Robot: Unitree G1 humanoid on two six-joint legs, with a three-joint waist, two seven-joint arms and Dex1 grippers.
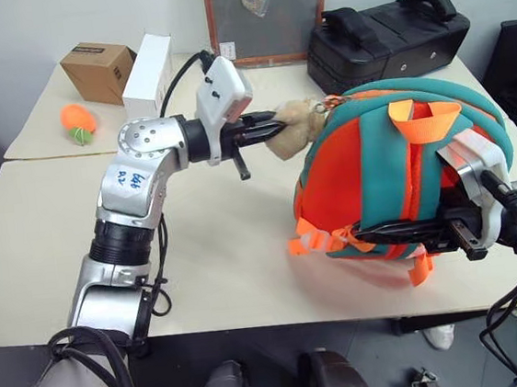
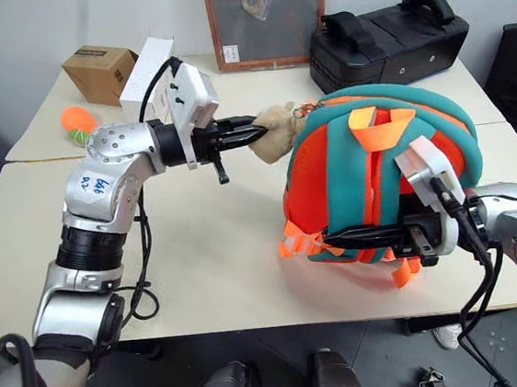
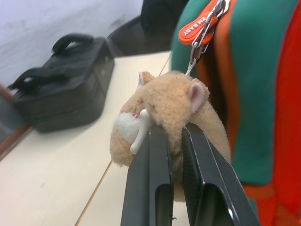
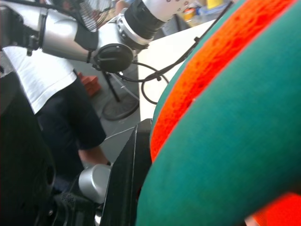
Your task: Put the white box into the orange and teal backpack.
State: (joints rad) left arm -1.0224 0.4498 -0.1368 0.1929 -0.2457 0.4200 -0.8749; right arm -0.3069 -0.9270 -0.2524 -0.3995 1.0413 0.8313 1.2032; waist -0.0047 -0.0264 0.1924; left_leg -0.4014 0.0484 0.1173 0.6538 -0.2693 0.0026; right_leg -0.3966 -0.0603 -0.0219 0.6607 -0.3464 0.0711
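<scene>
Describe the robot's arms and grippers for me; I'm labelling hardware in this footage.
Both arms are silver metal segments with black ribbed joint collars and loose black cables. The left arm bears blue handwritten marks on its upper shell and a white box-shaped wrist module. The left gripper has two flat black fingers with slotted bases. The right gripper is likewise black, behind a white wrist module.
</scene>
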